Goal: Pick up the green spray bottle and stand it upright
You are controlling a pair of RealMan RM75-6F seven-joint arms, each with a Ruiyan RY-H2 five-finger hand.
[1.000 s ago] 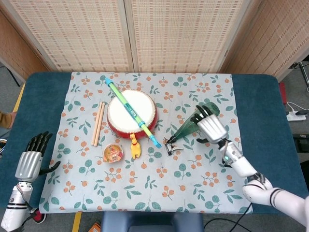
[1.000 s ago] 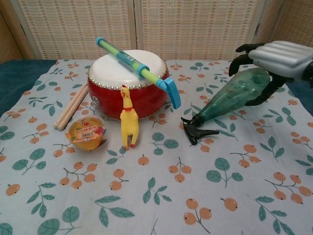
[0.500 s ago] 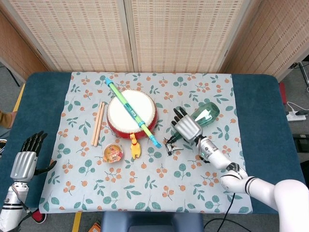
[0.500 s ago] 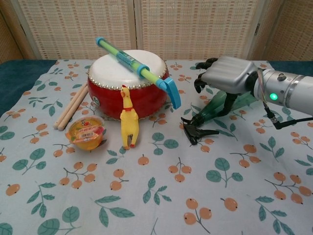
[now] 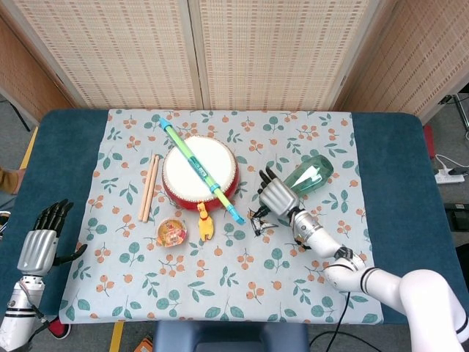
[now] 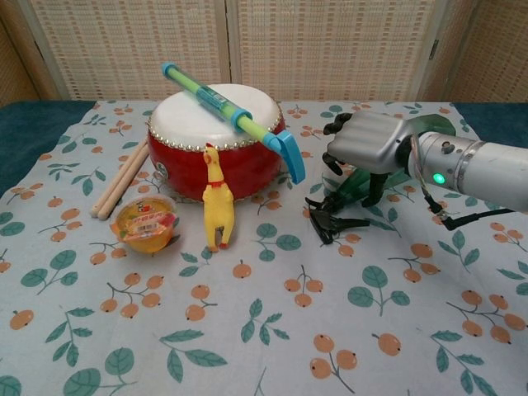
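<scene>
The green spray bottle (image 5: 309, 174) lies on its side on the floral cloth, right of the drum, with its black trigger head (image 6: 330, 221) pointing to the front left. My right hand (image 5: 278, 198) sits over the bottle's neck (image 6: 350, 195). Its fingers (image 6: 371, 188) reach down on both sides of the neck and stay apart, without a firm hold. The palm hides most of the neck. My left hand (image 5: 40, 248) hangs at the far left over the blue table edge, fingers spread, holding nothing.
A red drum (image 5: 199, 170) with a green-blue toy water shooter laid across it stands just left of the bottle. In front of the drum are a yellow rubber chicken (image 6: 216, 206) and a jelly cup (image 6: 145, 223). Two drumsticks (image 5: 149, 188) lie left.
My right hand slid from the bottle's body down and left to its neck and lowered over it. The bottle has stayed lying in place. My left hand stayed about where it was.
</scene>
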